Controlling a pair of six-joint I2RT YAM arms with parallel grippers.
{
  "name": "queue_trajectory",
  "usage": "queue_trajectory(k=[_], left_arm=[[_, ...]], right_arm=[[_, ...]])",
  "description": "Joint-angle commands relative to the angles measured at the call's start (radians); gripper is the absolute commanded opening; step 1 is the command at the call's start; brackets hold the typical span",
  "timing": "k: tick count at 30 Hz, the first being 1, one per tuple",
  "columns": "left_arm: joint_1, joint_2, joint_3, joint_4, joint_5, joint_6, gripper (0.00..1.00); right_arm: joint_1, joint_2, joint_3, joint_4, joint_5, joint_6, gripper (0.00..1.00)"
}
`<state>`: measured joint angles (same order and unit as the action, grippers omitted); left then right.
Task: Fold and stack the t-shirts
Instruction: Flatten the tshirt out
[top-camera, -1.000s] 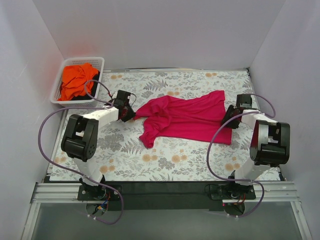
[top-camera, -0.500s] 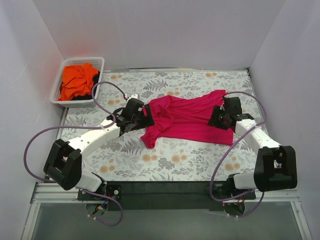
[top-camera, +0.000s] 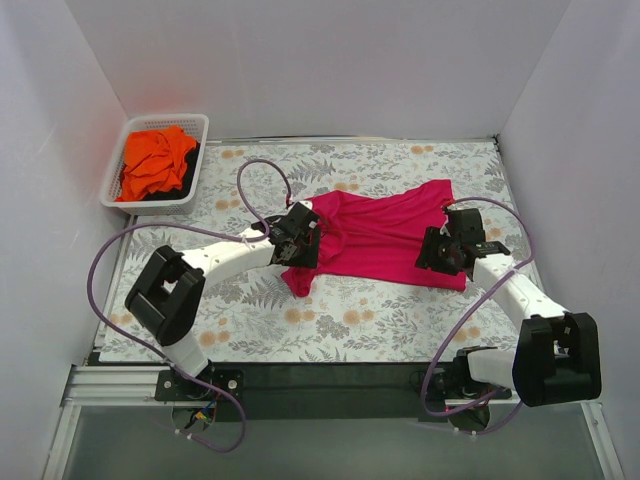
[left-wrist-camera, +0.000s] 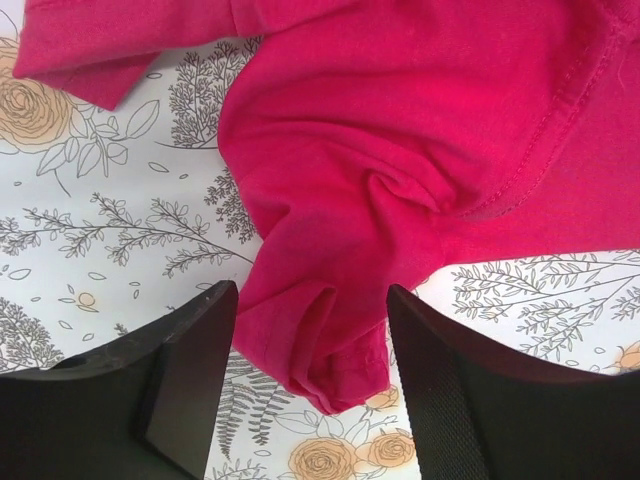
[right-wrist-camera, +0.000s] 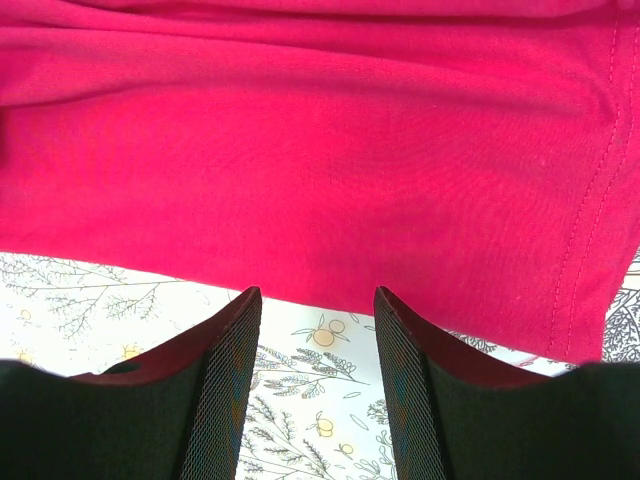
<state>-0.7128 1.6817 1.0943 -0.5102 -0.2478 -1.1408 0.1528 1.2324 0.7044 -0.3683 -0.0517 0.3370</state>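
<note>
The magenta-pink t-shirt lies crumpled across the middle of the floral table. My left gripper is at its bunched left end. In the left wrist view, the left gripper stands open, and a rolled fold of the shirt lies between its fingers. My right gripper is at the shirt's right side. In the right wrist view it is open over bare table, with the shirt's hem just past the fingertips. The orange t-shirt lies heaped in the basket.
The white slatted basket stands at the back left corner. White walls enclose the table on the left, back and right. Purple cables loop above both arms. Bare floral tablecloth lies in front of the shirt.
My left gripper has opened and moved right, from the shirt's left tip to its bunched end. The right gripper has shifted inward to the hem and opened a little.
</note>
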Motion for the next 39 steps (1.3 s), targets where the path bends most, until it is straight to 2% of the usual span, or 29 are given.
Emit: queue_trajectory(k=[1, 5, 13, 17, 20, 21, 22, 26, 28, 30, 39], left_arm=[[-0.005, 0.009, 0.041, -0.034, -0.034, 0.07, 0.56], [-0.007, 0.021, 0.044, -0.051, -0.036, 0.082, 0.45], [-0.016, 0.039, 0.053, -0.067, -0.004, 0.104, 0.43], [-0.014, 0.049, 0.056, -0.067, -0.025, 0.104, 0.38], [-0.014, 0.046, 0.062, -0.071, -0.042, 0.101, 0.25], [-0.014, 0.035, 0.062, -0.071, -0.068, 0.089, 0.16], [-0.014, 0.026, 0.061, -0.073, -0.083, 0.081, 0.12], [-0.011, -0.042, 0.029, -0.06, -0.151, 0.03, 0.0], [-0.001, -0.088, 0.01, -0.054, -0.171, -0.009, 0.0], [0.012, -0.135, -0.017, -0.054, -0.18, -0.046, 0.0], [0.085, -0.281, -0.166, 0.007, -0.16, -0.109, 0.0]], right_arm=[[0.004, -0.025, -0.01, -0.006, 0.007, -0.015, 0.48], [0.004, -0.024, -0.01, -0.008, 0.006, -0.016, 0.48], [0.004, -0.013, -0.01, -0.008, 0.009, -0.016, 0.48], [0.004, -0.017, -0.011, -0.008, 0.023, -0.016, 0.48], [0.004, -0.014, -0.016, -0.009, 0.047, -0.015, 0.48], [0.002, -0.016, -0.016, -0.012, 0.047, -0.016, 0.48], [0.004, -0.017, -0.017, -0.014, 0.109, -0.015, 0.48], [-0.012, -0.036, -0.034, -0.02, 0.187, 0.005, 0.49], [-0.035, -0.047, -0.042, -0.024, 0.216, 0.019, 0.51], [-0.071, -0.062, -0.057, -0.027, 0.24, 0.043, 0.58], [-0.142, -0.054, -0.075, -0.063, 0.283, 0.108, 0.54]])
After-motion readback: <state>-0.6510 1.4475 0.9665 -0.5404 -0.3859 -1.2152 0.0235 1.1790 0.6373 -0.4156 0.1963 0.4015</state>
